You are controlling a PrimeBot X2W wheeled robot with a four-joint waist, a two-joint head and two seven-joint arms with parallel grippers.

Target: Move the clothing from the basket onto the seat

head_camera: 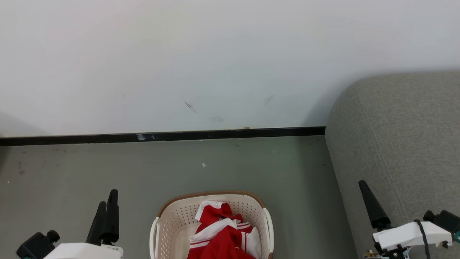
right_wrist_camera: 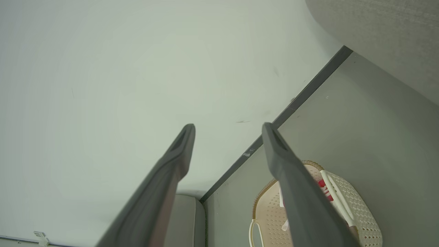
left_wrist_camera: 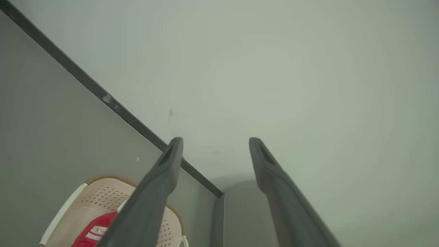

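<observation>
The cream-white basket (head_camera: pixel 172 219) with a brown rim stands on the floor at the bottom centre. Red clothing (head_camera: pixel 224 239) with white collars and striped trim lies crumpled in it. The grey-green seat (head_camera: pixel 399 144) rises at the right, about a basket's width from it. My left gripper (head_camera: pixel 109 198) hovers left of the basket, and my right gripper (head_camera: pixel 363 187) is in front of the seat's side. In the left wrist view the left gripper (left_wrist_camera: pixel 215 144) is open and holds nothing, with the basket (left_wrist_camera: pixel 99 195) and clothing (left_wrist_camera: pixel 91 231) below it. The right gripper (right_wrist_camera: pixel 228 129) is likewise open, beside the basket (right_wrist_camera: pixel 360 212).
A white wall (head_camera: pixel 215 54) with a black baseboard (head_camera: pixel 179 136) runs behind the basket. Grey floor (head_camera: pixel 251 169) stretches between the wall, the basket and the seat. A few scuff marks show on the wall.
</observation>
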